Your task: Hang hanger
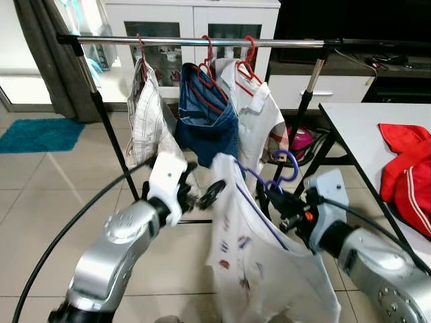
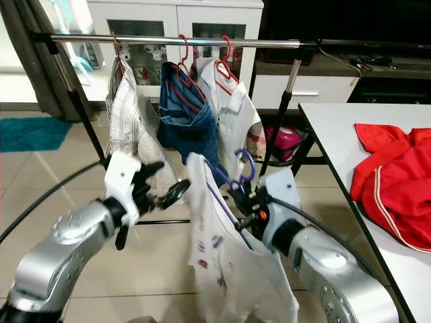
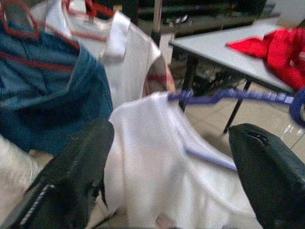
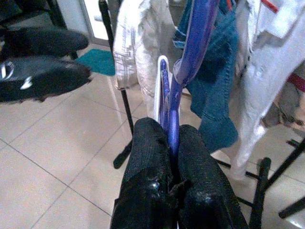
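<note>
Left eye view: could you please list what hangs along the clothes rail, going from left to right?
White checked garment → blue denim garment on a red hanger → white collared shirt. All three hang from the rail on red hooks.

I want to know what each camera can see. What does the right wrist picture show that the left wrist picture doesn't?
Right wrist picture alone: the right gripper shut on the purple hanger, a teal rug on the floor, and the rack's black pole.

Left wrist picture alone: the grey table with red clothes on it, and the left gripper's open fingers beside the white shirt on that hanger.

Both: the purple hanger, the hanging blue garment and the white collared shirt.
</note>
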`<state>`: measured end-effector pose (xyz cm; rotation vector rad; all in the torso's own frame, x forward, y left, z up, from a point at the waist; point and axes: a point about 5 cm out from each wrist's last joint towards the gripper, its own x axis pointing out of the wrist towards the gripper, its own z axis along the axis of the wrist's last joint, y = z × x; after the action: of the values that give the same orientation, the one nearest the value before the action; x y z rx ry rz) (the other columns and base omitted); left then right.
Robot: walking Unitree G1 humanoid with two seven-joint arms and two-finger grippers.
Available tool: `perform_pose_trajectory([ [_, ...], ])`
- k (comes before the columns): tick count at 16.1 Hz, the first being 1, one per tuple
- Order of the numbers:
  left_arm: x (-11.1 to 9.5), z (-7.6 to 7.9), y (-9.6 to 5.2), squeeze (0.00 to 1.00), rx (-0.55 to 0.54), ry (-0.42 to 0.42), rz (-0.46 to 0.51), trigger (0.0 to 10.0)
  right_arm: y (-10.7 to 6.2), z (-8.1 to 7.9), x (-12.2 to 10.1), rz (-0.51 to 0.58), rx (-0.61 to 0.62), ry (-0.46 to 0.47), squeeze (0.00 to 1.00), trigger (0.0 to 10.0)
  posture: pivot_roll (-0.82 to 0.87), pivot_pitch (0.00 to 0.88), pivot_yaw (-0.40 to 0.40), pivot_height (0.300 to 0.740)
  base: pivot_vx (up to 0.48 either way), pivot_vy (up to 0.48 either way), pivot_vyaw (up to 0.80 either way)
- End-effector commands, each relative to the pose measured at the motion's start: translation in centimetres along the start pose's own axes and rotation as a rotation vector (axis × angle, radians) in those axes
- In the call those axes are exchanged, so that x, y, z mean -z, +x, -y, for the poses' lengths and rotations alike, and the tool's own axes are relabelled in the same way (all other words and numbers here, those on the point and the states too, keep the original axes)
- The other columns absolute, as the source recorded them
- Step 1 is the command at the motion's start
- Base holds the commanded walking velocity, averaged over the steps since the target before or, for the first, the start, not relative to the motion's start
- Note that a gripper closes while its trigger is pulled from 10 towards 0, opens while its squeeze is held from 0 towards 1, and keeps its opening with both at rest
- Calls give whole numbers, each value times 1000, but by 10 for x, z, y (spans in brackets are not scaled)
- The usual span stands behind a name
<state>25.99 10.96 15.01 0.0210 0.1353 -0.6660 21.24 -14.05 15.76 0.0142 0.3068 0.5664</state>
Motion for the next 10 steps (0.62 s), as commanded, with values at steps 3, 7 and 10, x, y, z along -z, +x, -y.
perform_pose_trajectory([
  [3, -7, 1, 16, 1000, 3, -21, 20, 10000, 5, -4, -21, 95, -55, -63, 0, 10000, -20, 0, -9, 740, 0, 0, 0],
  [7, -10, 0, 28, 0, -9, -50, 27, 10000, 14, -11, -33, 140, -137, -88, 0, 0, -17, 0, 1, 740, 0, 0, 0],
  [10, -8, -5, 31, 0, -78, -35, 0, 10000, 19, -15, -37, 164, -153, -90, 0, 0, -16, 0, 1, 740, 0, 0, 0],
])
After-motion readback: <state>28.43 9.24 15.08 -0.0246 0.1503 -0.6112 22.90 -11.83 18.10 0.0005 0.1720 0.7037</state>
